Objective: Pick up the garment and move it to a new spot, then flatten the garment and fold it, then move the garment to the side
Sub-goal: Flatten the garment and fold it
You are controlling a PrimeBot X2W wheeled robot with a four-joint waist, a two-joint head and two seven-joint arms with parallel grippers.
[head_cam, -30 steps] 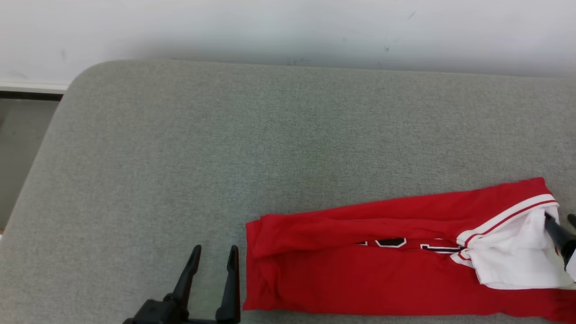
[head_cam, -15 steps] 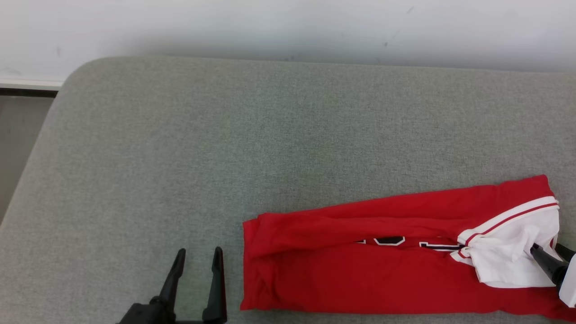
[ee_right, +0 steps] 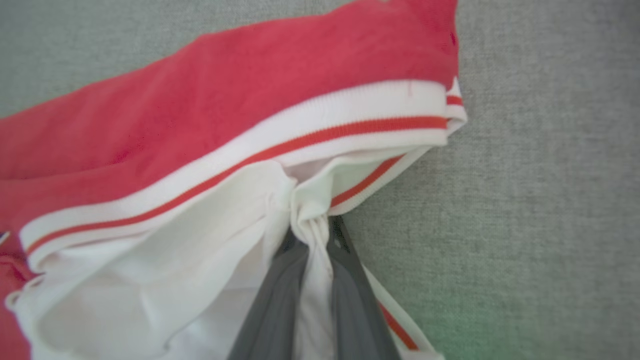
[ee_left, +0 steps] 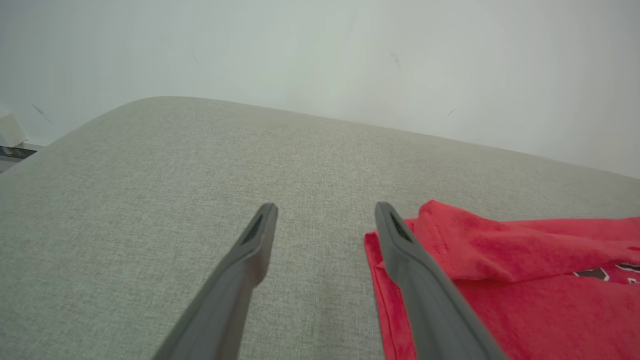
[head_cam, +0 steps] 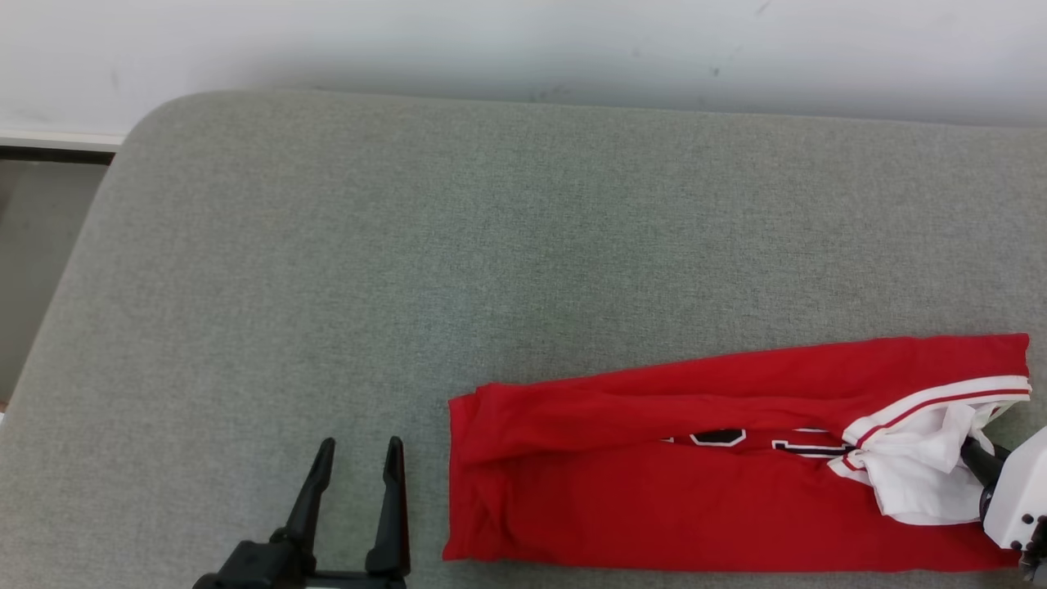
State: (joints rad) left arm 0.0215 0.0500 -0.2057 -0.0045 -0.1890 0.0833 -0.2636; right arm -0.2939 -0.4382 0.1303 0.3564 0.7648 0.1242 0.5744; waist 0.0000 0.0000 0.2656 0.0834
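The garment [head_cam: 654, 491] is a red jersey with white trim and a white inner part, folded into a long strip on the grey cushion at the lower right of the head view. My right gripper [head_cam: 972, 454] sits at the strip's right end, shut on a bunched pinch of the white fabric [ee_right: 310, 235], which is squeezed between both fingers [ee_right: 280, 285]. My left gripper [head_cam: 356, 446] stands open just left of the garment's left edge [ee_left: 385, 280], holding nothing; its right finger [ee_left: 400, 255] hovers a little left of that red edge.
The grey upholstered surface [head_cam: 409, 270] stretches wide to the left and back. A white wall [head_cam: 523, 49] runs behind it. The surface's rounded left corner drops to a floor strip [head_cam: 33, 213] at the far left.
My right gripper has closed on the white fabric, bunching it. The head camera has shifted a little, and the left gripper sits slightly lower than a second ago.
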